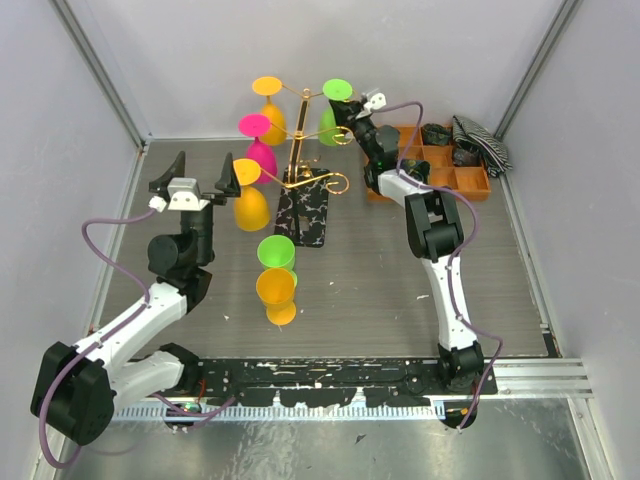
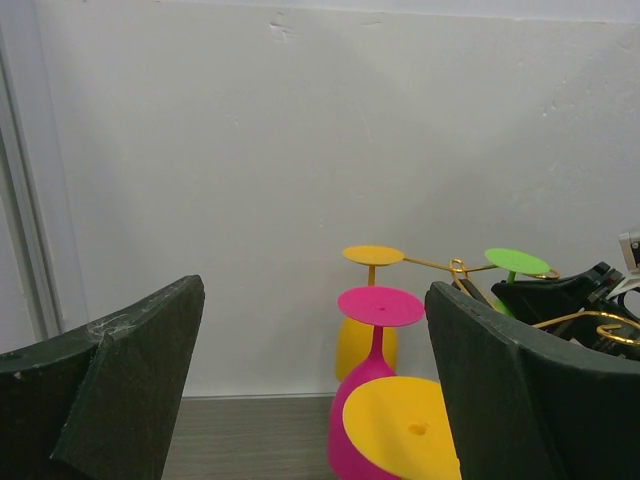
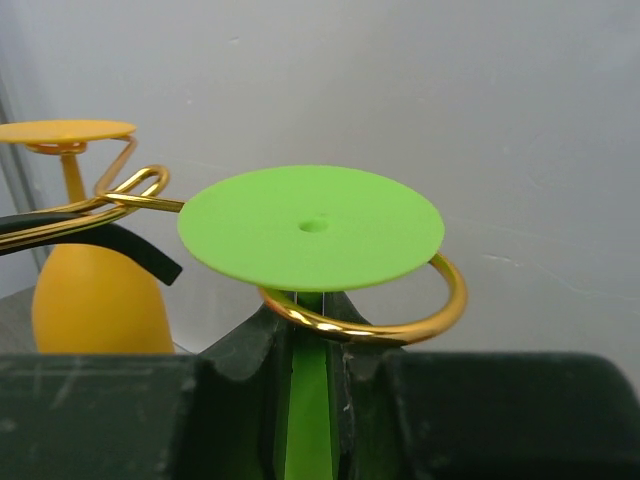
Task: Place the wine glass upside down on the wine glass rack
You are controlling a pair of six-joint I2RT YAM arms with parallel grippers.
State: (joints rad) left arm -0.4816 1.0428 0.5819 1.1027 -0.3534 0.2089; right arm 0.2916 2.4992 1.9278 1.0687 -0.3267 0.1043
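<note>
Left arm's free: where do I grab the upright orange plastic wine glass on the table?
The orange plastic wine glass stands upright, a green wine glass close behind: take its stem just below the bowl, probably from the left arm's side.

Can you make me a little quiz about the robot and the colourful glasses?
1. True or false: the left gripper holds a glass.
2. Which glass is the right gripper shut on? A pink, B green, C yellow.
3. Fill in: ___ glasses stand on the table, off the wine glass rack.
Key: 1 false, it is open and empty. 2 B, the green wine glass. 3 two, the standing green glass and the orange glass.
</note>
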